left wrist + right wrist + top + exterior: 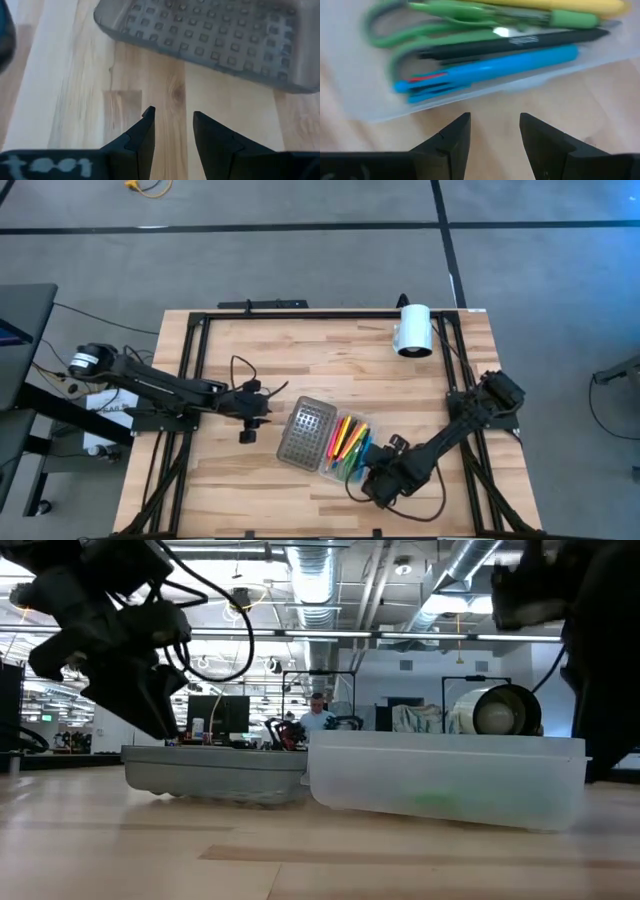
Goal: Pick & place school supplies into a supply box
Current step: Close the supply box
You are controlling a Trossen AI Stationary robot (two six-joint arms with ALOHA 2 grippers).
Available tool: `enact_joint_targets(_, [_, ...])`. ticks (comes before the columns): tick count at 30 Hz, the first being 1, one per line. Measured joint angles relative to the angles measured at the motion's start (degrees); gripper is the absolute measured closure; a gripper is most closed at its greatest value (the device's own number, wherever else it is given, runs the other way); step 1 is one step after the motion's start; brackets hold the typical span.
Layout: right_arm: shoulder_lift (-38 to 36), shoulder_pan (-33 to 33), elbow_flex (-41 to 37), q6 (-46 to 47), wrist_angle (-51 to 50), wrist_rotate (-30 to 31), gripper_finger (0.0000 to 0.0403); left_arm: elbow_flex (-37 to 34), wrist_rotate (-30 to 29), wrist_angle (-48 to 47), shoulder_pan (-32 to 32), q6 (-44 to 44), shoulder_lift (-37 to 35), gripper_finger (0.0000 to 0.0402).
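High view: the clear plastic supply box [350, 448], full of coloured pens, lies mid-bench, long axis diagonal, its grey dotted lid [305, 431] alongside.

Left wrist: the left end effector [172, 125] gapes empty, facing the lid.

Right wrist: the right end effector [494, 131], open and empty, faces the blue pen [490, 70] and green-handled scissors [470, 22].

Wood-plank table [250, 480], black frame round it. On it: clear supply box [350, 448] w/ pens, dotted grey lid [305, 432] touching beside it, white cylinder [413, 330] near far edge.
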Motion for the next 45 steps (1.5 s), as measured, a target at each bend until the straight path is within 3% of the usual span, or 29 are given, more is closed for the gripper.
enact_joint_targets(6, [0.0, -1.78, -3.92, 0.06, 0.41, -1.0, 0.024, 0.0, 1.88, 0.83, -0.02, -0.35, 3.92, 0.0278])
enact_joint_targets(11, [-0.27, -2.15, -6.97, -4.59, 7.48, -0.8, 0.024, 0.02, 6.11, 6.47, 0.0, 0.05, 9.04, 0.0278])
enact_joint_targets(18, [-0.47, -2.64, -7.29, -11.34, 9.41, -0.96, 0.024, 0.28, 8.77, 9.34, -0.02, -1.18, 14.22, 0.0278])
enact_joint_targets(33, [-0.37, -9.43, -7.33, -29.99, 17.17, -3.57, 0.024, 0.39, 11.87, 9.05, -0.02, 2.68, 14.81, 0.0278])
enact_joint_targets(45, [-0.37, -13.28, -7.31, -35.46, 18.07, -4.96, 0.0254, 0.37, 12.03, 8.96, -0.02, 0.13, 14.77, 0.0278])
